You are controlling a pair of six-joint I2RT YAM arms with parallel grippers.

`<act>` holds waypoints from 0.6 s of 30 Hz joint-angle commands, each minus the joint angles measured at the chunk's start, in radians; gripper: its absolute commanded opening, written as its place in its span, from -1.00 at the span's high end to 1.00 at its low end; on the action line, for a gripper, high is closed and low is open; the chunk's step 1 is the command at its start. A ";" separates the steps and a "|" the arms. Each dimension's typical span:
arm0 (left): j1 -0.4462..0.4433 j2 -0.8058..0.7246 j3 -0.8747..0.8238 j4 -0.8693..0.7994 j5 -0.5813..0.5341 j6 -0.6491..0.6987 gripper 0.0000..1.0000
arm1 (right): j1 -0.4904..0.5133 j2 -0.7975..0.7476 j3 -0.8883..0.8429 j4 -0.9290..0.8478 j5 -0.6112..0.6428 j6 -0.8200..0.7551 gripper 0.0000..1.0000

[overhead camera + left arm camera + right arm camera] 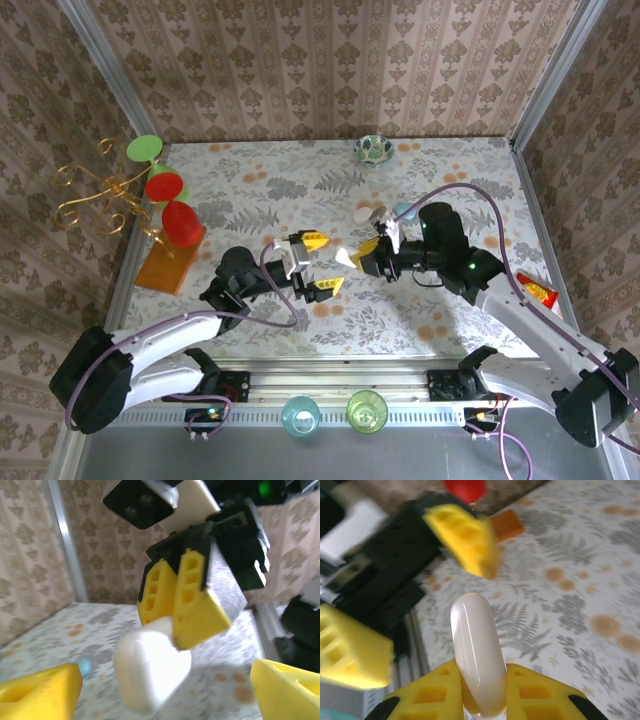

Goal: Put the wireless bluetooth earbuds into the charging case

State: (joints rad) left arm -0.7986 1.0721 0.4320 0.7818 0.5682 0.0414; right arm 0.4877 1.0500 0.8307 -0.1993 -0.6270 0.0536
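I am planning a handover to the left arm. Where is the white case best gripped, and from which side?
Probably the free rounded end of the white case, approached from opposite the right gripper, which pinches the other end. The open left gripper faces it; close on its broad faces.

Over the middle of the table [300,190], the case [346,257] sits clamped between the fingers of the right gripper [362,252]. The left gripper [324,264] is just to its left, fingers spread wide and clear of it. Two small items [365,214] lie side by side just behind the right gripper, a bowl [372,149] at the far edge, a stand [165,200] at the left edge, a packet [537,290] at the right edge, and two cups [300,413] at the near edge.
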 commanded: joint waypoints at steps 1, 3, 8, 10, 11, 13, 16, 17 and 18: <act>-0.025 -0.030 0.004 -0.186 -0.159 0.163 -0.89 | -0.063 0.056 -0.040 0.125 0.118 0.205 0.67; -0.031 -0.025 0.001 -0.226 -0.200 0.192 -0.92 | -0.088 0.101 -0.045 0.123 0.184 0.264 0.68; -0.045 0.023 -0.004 -0.263 -0.252 0.233 -0.98 | -0.138 0.285 -0.022 0.055 0.265 0.375 0.72; -0.049 0.048 -0.004 -0.260 -0.258 0.235 -0.98 | -0.142 0.349 -0.021 0.066 0.241 0.393 0.70; -0.050 0.059 -0.004 -0.263 -0.265 0.236 -0.98 | -0.142 0.392 -0.018 0.064 0.240 0.400 0.70; -0.052 0.079 -0.001 -0.264 -0.279 0.236 -0.99 | -0.144 0.451 -0.009 0.059 0.243 0.408 0.70; -0.055 0.102 0.000 -0.259 -0.302 0.236 -0.99 | -0.149 0.531 -0.003 0.067 0.250 0.418 0.68; -0.056 0.107 0.001 -0.255 -0.307 0.235 -0.99 | -0.152 0.555 -0.004 0.074 0.252 0.423 0.68; -0.055 0.110 0.001 -0.254 -0.310 0.235 -0.99 | -0.157 0.573 -0.005 0.082 0.251 0.427 0.68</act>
State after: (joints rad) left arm -0.8459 1.1740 0.4316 0.5259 0.2909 0.2497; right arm 0.3412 1.5875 0.7994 -0.1356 -0.3923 0.4435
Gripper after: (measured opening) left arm 0.994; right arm 0.204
